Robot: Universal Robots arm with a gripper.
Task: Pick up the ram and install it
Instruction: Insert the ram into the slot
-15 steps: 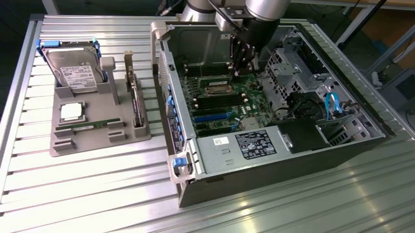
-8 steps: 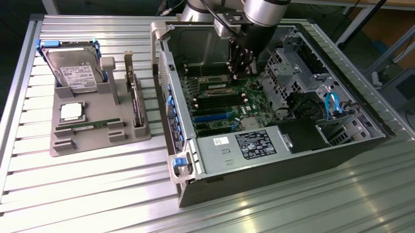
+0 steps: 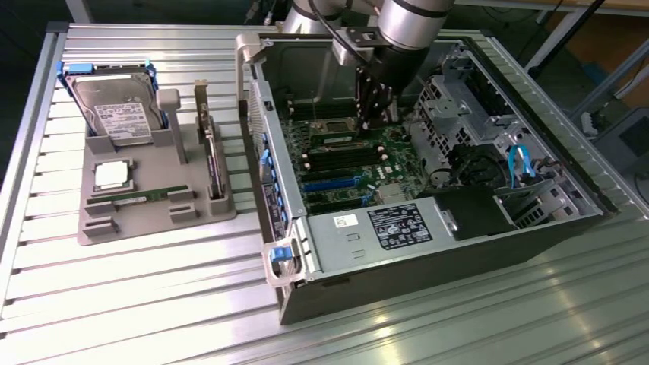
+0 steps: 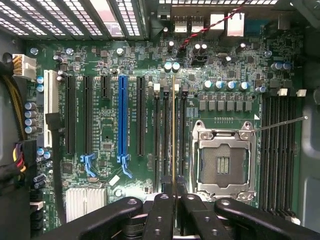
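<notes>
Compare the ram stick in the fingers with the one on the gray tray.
Place: the held ram is over the motherboard inside the case; the spare ram sits outside on the gray tray. Grip: the fingers clamp the held ram; nothing touches the spare ram. Both are thin green sticks.

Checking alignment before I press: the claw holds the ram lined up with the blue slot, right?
No. The claw holds the ram, but it is lined up with the black memory slots beside the processor socket, not the blue slot, as the wrist view shows.
</notes>
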